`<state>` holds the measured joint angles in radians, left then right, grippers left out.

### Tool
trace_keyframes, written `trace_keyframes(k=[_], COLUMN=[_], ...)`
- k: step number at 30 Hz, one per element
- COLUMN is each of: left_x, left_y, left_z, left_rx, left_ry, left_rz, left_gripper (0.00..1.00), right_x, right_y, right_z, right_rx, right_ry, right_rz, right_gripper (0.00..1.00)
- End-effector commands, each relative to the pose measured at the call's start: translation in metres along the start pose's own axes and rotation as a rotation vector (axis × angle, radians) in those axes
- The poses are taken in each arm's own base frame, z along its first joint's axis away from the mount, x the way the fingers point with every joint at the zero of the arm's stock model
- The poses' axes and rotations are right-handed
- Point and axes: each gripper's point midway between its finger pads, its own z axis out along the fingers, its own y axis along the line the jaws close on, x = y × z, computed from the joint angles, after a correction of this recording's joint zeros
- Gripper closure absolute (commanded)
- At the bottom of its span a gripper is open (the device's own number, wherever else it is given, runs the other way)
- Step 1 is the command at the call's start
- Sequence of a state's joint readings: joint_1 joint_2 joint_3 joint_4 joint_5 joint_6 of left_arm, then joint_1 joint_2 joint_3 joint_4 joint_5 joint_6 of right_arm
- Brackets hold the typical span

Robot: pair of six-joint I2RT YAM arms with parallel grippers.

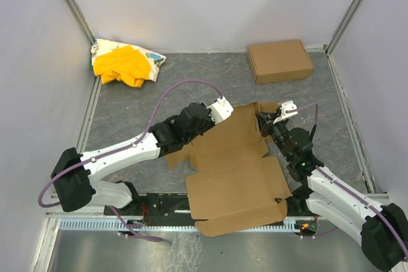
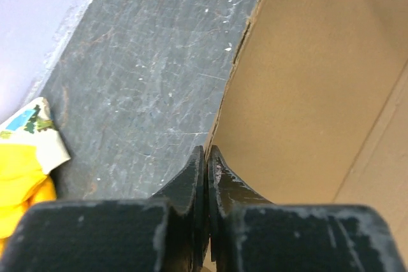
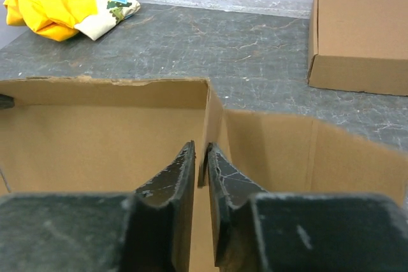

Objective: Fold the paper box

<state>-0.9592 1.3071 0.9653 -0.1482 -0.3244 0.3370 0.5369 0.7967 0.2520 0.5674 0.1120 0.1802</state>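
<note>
The paper box [image 1: 234,183] lies in the middle of the desk [image 1: 191,78], directly between the two arms. Its long axis runs from the near edge toward the back, and the near panel overhangs the desk's near edge above the arm bases. Both arms work at the far end, where the right wrist view shows one panel standing as a low wall with a side flap angled off it. The left fingers [image 2: 188,183] are pressed together, and the bare edge of that raised panel runs straight into the seam between their tips, so they appear to pinch it at its left end. The right fingers [image 3: 175,176] stand narrow around the upright corner where wall and flap meet, cardboard showing in the slim gap between them. Neither arm is nearer: each holds its own end of the same far wall, and the rest of the sheet lies flat behind them, toward the robot. Judging from this, the next fold turns on that wall staying upright while the side flaps come in. There is open desk beyond the wall. A ready-made cardboard box [image 1: 279,60] at the back right and a yellow-and-white cloth heap [image 1: 124,63] at the back left both sit well apart from the sheet. The tight side is the near edge, where the overhanging panel has no support.
</note>
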Motion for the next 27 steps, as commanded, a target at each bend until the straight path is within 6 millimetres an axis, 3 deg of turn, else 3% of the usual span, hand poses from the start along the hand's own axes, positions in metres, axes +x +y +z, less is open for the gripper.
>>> trace_keyframes(k=[1,8,11,17,20,27], left_x=[-0.023,-0.025,-0.020,-0.015,-0.021,-0.028], left_y=[0.028,0.067,0.067,0.069,0.074,0.066], left_z=[-0.004,-0.017,-0.019,-0.030,-0.031,-0.032], left_rx=[-0.167,-0.409,-0.434,-0.531,-0.568,-0.540], left_ry=[-0.066,-0.061,-0.061,-0.095,-0.100,-0.158], left_rz=[0.031,0.182,0.315,0.513,0.528,0.617], left_gripper=[0.97,0.97,0.97,0.97,0.97,0.97], right_x=[-0.024,-0.036,-0.040,-0.053,-0.061,-0.061], right_y=[0.013,0.015,0.009,-0.028,-0.048,-0.082], right_z=[0.006,0.000,-0.006,-0.033,-0.042,-0.034], right_rx=[-0.041,-0.036,0.013,0.222,0.337,0.512], right_ry=[-0.019,0.038,0.090,0.156,0.161,0.263], right_rz=[0.033,0.047,0.060,0.014,-0.009,-0.052], right_gripper=[0.74,0.49,0.47,0.47,0.45,0.45])
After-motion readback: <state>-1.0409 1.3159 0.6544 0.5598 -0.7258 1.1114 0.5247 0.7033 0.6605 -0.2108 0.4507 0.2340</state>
